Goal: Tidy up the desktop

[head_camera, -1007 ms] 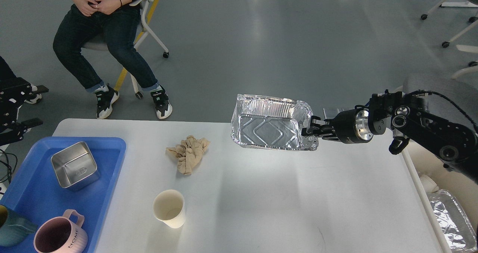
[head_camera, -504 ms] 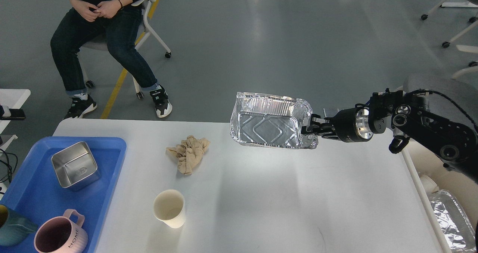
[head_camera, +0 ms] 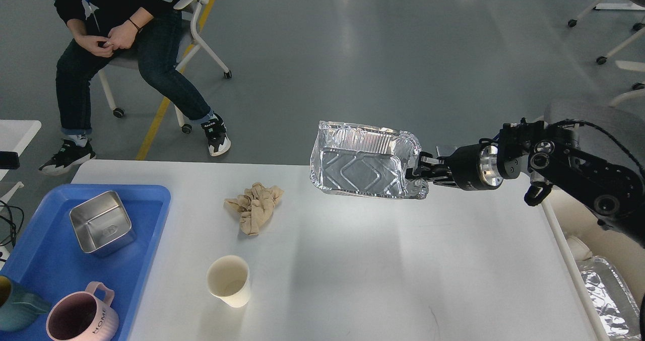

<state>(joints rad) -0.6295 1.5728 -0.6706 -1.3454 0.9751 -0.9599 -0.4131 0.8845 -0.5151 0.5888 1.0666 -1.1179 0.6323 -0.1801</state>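
Observation:
The white desktop point(head_camera: 383, 270) fills the lower view. My right gripper point(head_camera: 419, 172) comes in from the right and is shut on the right rim of a foil tray point(head_camera: 360, 162), held tilted above the desktop's far edge. A crumpled beige paper point(head_camera: 254, 207) lies at the middle left of the desktop. A white paper cup point(head_camera: 229, 280) stands upright nearer the front. My left gripper is out of view.
A blue plastic tray point(head_camera: 45, 260) at the left holds a steel square tin point(head_camera: 101, 222), a pink mug point(head_camera: 80, 318) and a teal cup point(head_camera: 15, 305). Another foil tray point(head_camera: 607, 298) lies below the table's right edge. A person point(head_camera: 126, 49) sits on a chair beyond the table.
The left arm's dark parts at the left edge have gone out of view. The foil tray has risen slightly. The seated person has shifted left.

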